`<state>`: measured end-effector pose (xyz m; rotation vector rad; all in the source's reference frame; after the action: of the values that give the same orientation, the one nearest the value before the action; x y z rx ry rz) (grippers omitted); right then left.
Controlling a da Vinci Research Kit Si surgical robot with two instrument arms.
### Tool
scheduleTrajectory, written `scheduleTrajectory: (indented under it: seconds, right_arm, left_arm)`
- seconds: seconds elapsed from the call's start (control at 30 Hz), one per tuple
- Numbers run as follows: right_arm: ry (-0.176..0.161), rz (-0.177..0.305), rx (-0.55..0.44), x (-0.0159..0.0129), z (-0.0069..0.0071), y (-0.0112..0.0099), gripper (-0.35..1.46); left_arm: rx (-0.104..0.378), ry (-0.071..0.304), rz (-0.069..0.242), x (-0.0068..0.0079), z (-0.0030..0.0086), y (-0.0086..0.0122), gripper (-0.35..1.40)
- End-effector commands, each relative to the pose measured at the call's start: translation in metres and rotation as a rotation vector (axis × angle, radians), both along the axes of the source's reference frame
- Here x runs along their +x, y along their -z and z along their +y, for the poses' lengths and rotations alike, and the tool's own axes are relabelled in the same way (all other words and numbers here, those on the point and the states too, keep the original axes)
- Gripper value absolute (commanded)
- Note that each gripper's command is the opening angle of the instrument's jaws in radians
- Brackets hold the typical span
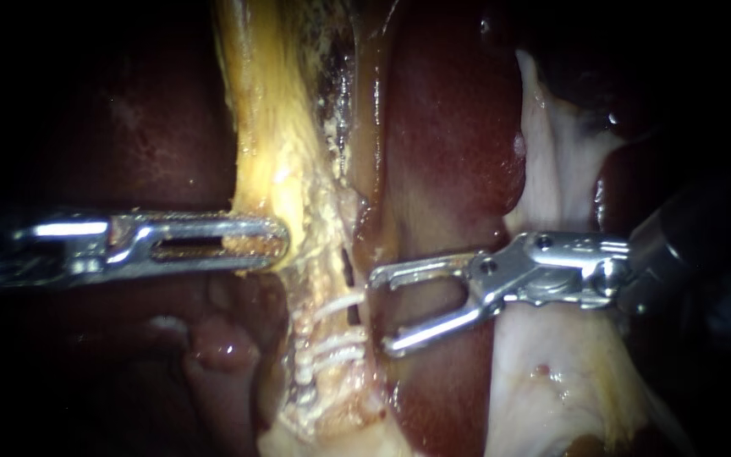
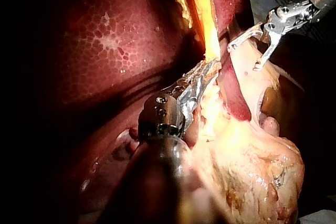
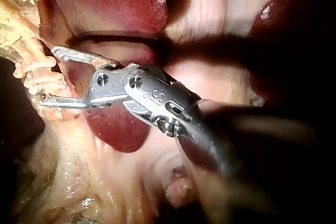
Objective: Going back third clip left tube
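A pale, ragged tube point(image 1: 325, 279) runs down the middle of the endoscope view, crossed by three white clips point(image 1: 337, 340). My left instrument point(image 1: 257, 245) comes in level from the left, its slotted jaws shut on the yellow tissue strand point(image 1: 268, 144) just above the clips. My right instrument point(image 1: 380, 311) stands just right of the clipped stretch, jaws wide open and empty, tips pointing at the clips. In the right wrist view the open jaws point(image 3: 48, 77) sit beside the clips point(image 3: 38, 65). The left wrist view shows my left jaws point(image 2: 203, 73) closed on yellow tissue.
Dark red liver point(image 1: 458, 127) lies behind the right jaws and fills the upper left of the left wrist view point(image 2: 105, 45). Pale whitish tissue point(image 1: 552, 364) spreads under the right shaft. A small pink nub point(image 1: 222, 347) sits below the left instrument.
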<state>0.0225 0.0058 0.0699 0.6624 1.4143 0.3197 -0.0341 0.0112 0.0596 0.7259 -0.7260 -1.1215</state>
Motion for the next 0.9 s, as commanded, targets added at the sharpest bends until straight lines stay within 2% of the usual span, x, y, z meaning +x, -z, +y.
scheduleTrajectory:
  seconds: [0.03, 0.13, 0.3, 0.43, 0.67, 0.77, 0.9]
  right_arm:
    - [-0.010, -0.004, -0.021, -0.0006, 0.0004, 0.0009, 0.60]
    - [-0.022, -0.011, -0.057, -0.0018, 0.0011, 0.0026, 0.60]
    - [-0.032, -0.018, -0.092, -0.0028, 0.0012, 0.0040, 0.60]
    - [-0.027, -0.013, -0.099, -0.0027, 0.0010, 0.0040, 0.60]
    - [-0.021, -0.006, -0.103, -0.0023, 0.0003, 0.0035, 0.60]
    - [-0.022, -0.006, -0.103, -0.0022, 0.0002, 0.0034, 0.60]
    - [-0.022, -0.004, -0.109, -0.0022, 0.0003, 0.0035, 0.60]
  left_arm:
    - [0.000, 0.001, 0.001, -0.0001, 0.0000, -0.0001, -0.35]
    - [-0.001, 0.002, -0.001, -0.0002, 0.0000, -0.0001, -0.35]
    - [-0.004, 0.006, 0.002, -0.0005, 0.0000, -0.0007, -0.35]
    - [-0.010, 0.009, 0.005, -0.0014, -0.0002, -0.0021, -0.35]
    - [-0.017, 0.006, -0.001, -0.0033, -0.0001, -0.0060, -0.35]
    - [-0.015, -0.001, 0.005, -0.0039, 0.0000, -0.0070, -0.35]
    - [-0.015, -0.003, 0.004, -0.0042, 0.0000, -0.0073, -0.35]
